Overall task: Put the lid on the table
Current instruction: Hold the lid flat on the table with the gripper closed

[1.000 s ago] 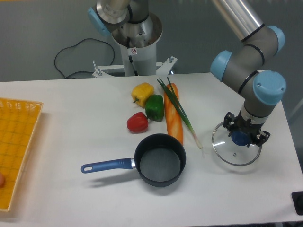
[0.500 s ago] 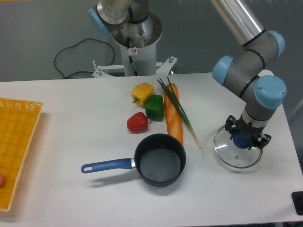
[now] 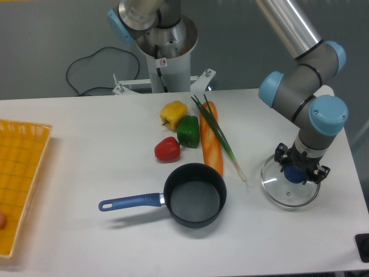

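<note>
Glass and thin metal rim, the lid (image 3: 290,187) is hanging just above the right side of the table (image 3: 86,167), and you are seeing its blue knob sitting right between the jaws. Your gripper (image 3: 301,171) is pointing straight down over it, fingers close on either side of the knob, pinching it. Left of the lid, the spring onion (image 3: 219,134) and carrot (image 3: 211,139) are lying, the saucepan (image 3: 193,195) nearer you.
</note>
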`<state>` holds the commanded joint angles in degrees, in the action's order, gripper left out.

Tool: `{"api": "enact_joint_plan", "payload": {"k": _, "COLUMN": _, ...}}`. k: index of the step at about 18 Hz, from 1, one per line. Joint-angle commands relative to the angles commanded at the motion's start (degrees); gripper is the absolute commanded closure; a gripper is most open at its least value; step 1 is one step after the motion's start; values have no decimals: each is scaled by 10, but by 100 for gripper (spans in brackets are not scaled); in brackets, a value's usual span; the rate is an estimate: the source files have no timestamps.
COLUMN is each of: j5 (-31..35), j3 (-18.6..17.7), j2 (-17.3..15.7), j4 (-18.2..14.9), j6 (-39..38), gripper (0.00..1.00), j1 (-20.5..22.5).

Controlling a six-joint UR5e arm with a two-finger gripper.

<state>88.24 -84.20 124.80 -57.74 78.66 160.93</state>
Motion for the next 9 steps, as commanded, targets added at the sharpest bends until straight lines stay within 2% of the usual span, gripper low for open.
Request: {"api": "enact_joint_plan", "payload": {"k": 9, "j5": 0, "j3": -2, "j2": 6, "j4": 8, "j6": 0, "gripper": 52, "j1": -2}}
